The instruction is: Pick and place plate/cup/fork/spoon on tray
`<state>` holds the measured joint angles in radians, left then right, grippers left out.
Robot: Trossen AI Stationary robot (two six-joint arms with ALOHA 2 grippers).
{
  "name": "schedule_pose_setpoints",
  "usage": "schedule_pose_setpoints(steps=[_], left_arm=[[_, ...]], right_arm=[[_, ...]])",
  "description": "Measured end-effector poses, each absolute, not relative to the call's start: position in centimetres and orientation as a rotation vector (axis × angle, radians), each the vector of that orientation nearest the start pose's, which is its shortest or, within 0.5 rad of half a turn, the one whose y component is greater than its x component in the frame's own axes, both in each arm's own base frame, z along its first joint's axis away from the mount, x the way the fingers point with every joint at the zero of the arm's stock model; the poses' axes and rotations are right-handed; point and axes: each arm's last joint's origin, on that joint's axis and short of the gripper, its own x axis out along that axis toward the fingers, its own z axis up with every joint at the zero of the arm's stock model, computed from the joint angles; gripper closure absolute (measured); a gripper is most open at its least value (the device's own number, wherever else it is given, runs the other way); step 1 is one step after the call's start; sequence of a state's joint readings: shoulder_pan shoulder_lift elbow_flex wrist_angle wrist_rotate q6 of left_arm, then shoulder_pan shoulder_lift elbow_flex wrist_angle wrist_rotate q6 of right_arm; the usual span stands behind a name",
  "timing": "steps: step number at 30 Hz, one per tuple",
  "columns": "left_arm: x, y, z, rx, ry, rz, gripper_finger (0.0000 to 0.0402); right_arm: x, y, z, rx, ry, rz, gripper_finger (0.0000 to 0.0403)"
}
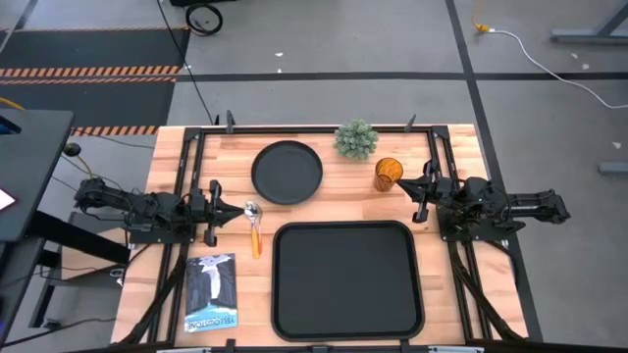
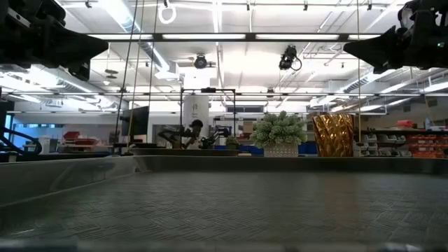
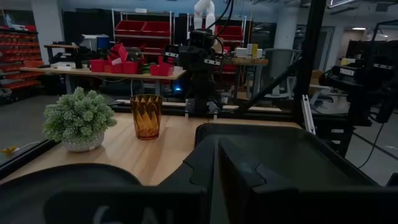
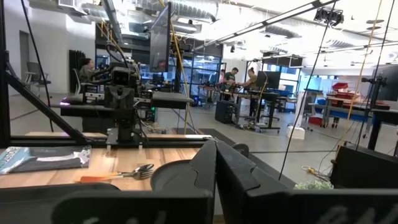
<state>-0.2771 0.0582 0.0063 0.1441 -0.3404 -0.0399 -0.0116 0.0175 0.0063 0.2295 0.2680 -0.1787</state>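
At table front-centre: tray (image 1: 276, 284), nothing on it yet. Behind it, well apart from one another: plate (image 1: 287, 173), small green plant (image 1: 355, 139), cup (image 1: 389, 174). Just left of the tray's back corner: spoon (image 1: 254, 227), bowl pointing away from the front edge, handle toward it. Cannot make out the fork as a separate item; possibly lying against the spoon. Booklet (image 1: 211, 291) to the tray's left.

Left gripper (image 1: 234, 210) raised, just beside the spoon bowl, fingers pressed together, holding nothing. Right gripper (image 1: 410, 189) raised, just beside the cup on its right, likewise closed and empty.

Judged step: first pick, probably cup by the right arm or spoon by the left.

To do it well:
- Spread the fingers fully before descending; closed tips would knock the cup over.
- Take the cup from the side away from the plant, straddling the wall, upright throughout.
- For the spoon, pinch across the handle rather than the bowl — thicker, less likely to slip.
- Lift clear of the tray rim before crossing; set down inside, leaving room for the plate.
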Motion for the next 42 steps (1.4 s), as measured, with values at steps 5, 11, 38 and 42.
schedule_pose_setpoints(steps=[5, 11, 38, 42], left_arm=[[9.77, -1.77, 17.50, -0.068, -0.090, 0.062, 0.0372], [9.77, -1.77, 17.49, -0.068, -0.089, 0.062, 0.0372], [9.77, -1.77, 17.49, -0.068, -0.090, 0.062, 0.0372], [9.69, -1.75, 18.16, -0.107, -0.157, 0.058, 0.0372]], right_arm=[[9.50, -0.88, 18.60, -0.149, -0.191, -0.297, 0.0387], [9.50, -0.88, 18.60, -0.149, -0.192, -0.297, 0.0387], [9.50, -0.88, 18.60, -0.149, -0.191, -0.297, 0.0387], [9.50, -0.88, 18.59, -0.149, -0.191, -0.297, 0.0387]])
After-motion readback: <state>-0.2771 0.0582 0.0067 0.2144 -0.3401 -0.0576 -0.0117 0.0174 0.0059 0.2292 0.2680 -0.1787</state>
